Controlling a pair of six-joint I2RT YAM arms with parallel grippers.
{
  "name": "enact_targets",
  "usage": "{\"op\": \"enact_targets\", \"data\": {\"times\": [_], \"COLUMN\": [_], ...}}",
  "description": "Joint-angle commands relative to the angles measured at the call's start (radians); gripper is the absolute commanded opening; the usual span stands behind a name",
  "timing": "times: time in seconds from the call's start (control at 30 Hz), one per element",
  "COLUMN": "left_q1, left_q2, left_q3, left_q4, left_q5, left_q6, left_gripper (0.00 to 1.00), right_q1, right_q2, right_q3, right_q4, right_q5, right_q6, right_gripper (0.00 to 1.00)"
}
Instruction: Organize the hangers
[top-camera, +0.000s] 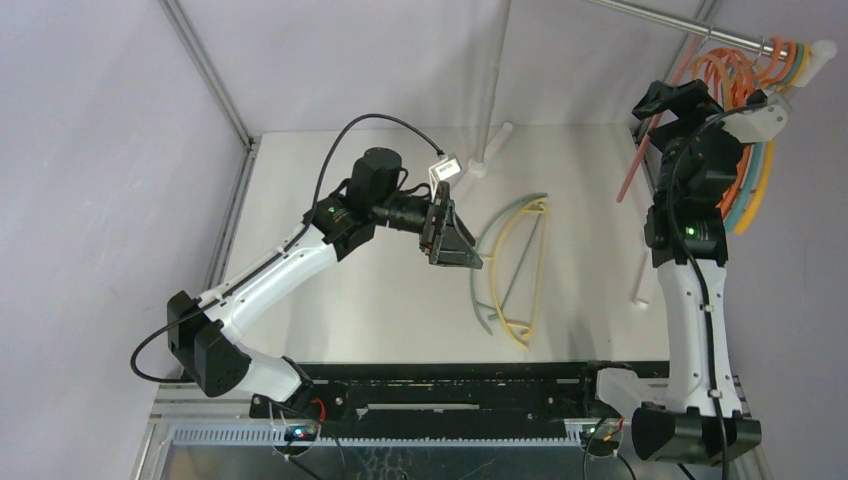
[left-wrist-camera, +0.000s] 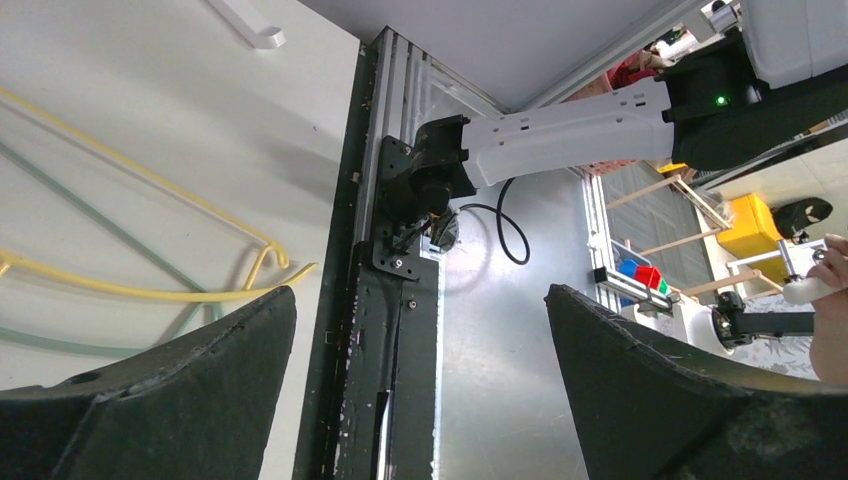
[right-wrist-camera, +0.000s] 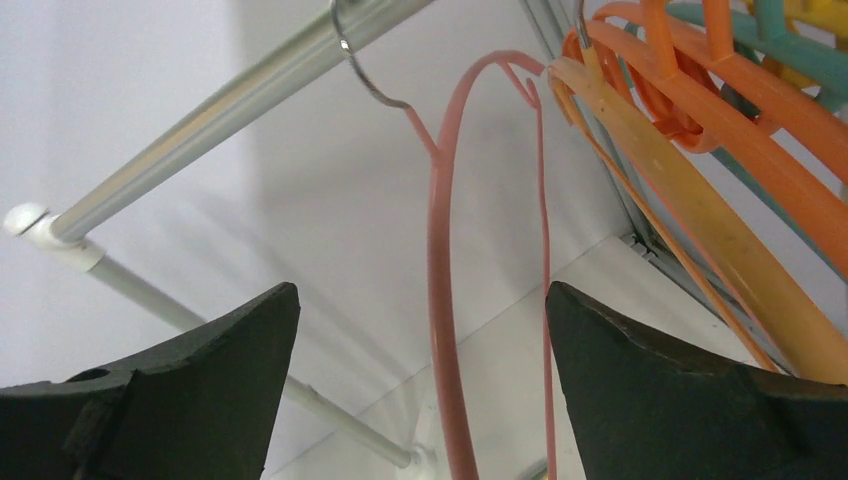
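We judge the step in hand to be hanging the pink hanger (right-wrist-camera: 437, 260). Its metal hook is over the rail (right-wrist-camera: 200, 128) at the far right, and the rail alone carries it. The right fingers (right-wrist-camera: 180, 380) are raised to the rail and stand wide apart on either side of the hanger. We see no contact with it, so they hold nothing. Just right of it, the hung hangers (top-camera: 745, 70) crowd the same rail in orange, yellow and teal.

Two remain on the tabletop (top-camera: 380, 320), right of centre. The yellow hanger (left-wrist-camera: 130, 292) and the pale green hanger (top-camera: 475, 265) overlap there. The left fingers (left-wrist-camera: 170, 390) hover just left of the pair, also fully spread and empty.

So the task looks well along, with this pair left to hang.

Next, we think the right arm must draw back from the rail. It should stay clear of the pink frame so that the hook is not knocked off.

Then one of the two lying hangers needs picking up. Because they overlap, the left fingers should close on a limb of one only. Otherwise the second may be dragged along.
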Motion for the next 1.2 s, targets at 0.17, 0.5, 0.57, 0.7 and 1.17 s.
{"op": "enact_targets", "data": {"times": [0.17,0.5,0.57,0.7,1.17], "left_q1": [0.021,0.048,0.074,0.124,0.217], "left_q2": [0.014,0.052,0.068,0.07,0.011], "left_q3": [-0.061,-0.105,-0.127,-0.209,-0.359], "left_q4": [0.052,0.04,0.037,0.081,0.147], "left_q5": [0.012,-0.049,-0.069,-0.095,-0.176], "left_q6": [0.033,0.05,0.041,0.012,-0.039], "left_gripper": [0.99,0.99,0.99,0.99,0.99], "right_q1": [0.128,0.403,0.486,0.543,0.731], "right_q2": [-0.241,-0.216,-0.185,-0.096,0.176], "right_q3": [-0.043,0.043,0.045,0.038,-0.174], "right_q4": [-0.025,-0.216,-0.244,-0.278,-0.487], "right_q5": [-0.047,-0.197,-0.18,-0.263,-0.218], "right_q6": [-0.188,-0.332,-0.35,-0.307,-0.123], "right_gripper": [1.0,1.0,1.0,0.99,0.73]}}
